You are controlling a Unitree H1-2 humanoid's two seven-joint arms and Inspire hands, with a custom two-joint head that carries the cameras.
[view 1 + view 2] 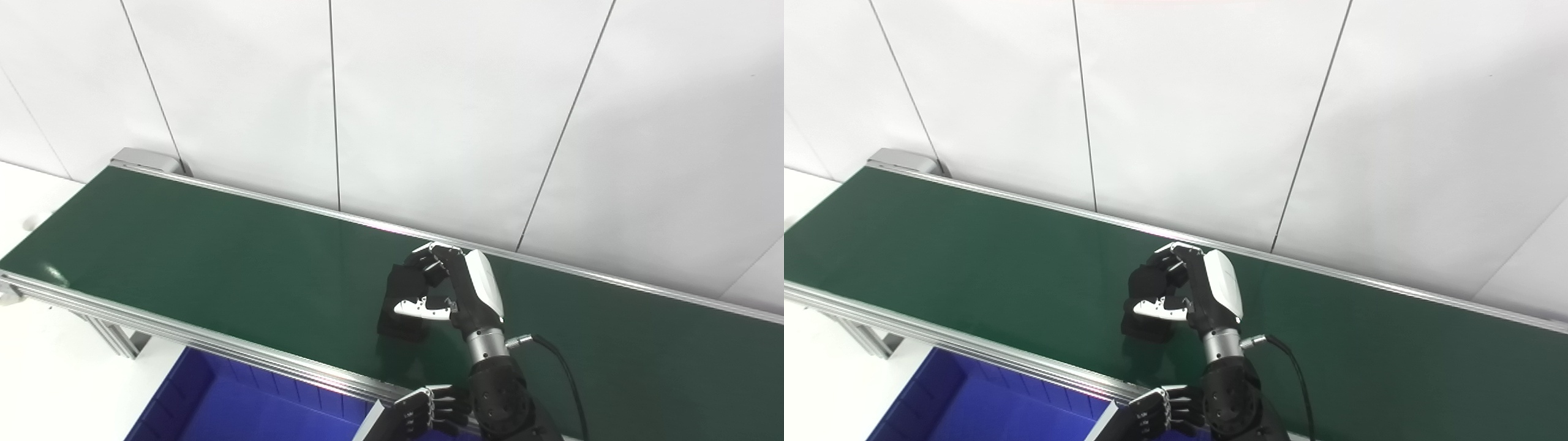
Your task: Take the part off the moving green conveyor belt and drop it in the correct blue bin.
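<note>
Along the left of the scene, the green conveyor belt [184,257] runs from its silver end roller at upper left down toward the right, with an aluminium rail on its near edge. Below that rail sits a blue bin [245,407], only partly in frame; its interior looks empty as far as it shows.

Further right, about mid-belt, lies the part [401,303], a dark blocky piece resting on the belt. The right hand [450,288] is on it: fingers curled over its far side, thumb pressing toward its near face, so the hand looks closed around the part, though the part seems not yet lifted off the belt.

Below, at the bottom edge, the left hand [429,410] waits near the bin's corner, fingers curled; whether it holds anything cannot be told.

To do the pick well, the grip should probably be firmed up before any lift, with the hand moving along with the belt's travel so the part does not twist out between fingers and thumb. Then a straight lift clear of the near rail seems wise, before swinging toward the bin.

Much is hard to read. The part is black against dark green and partly covered by the fingers, so its true shape and type are unclear, and with it which bin is correct. Only one bin shows, cropped by the frame; a pale edge just beside the left hand is the white shell on the back of that hand. Belt motion and direction cannot be judged.
</note>
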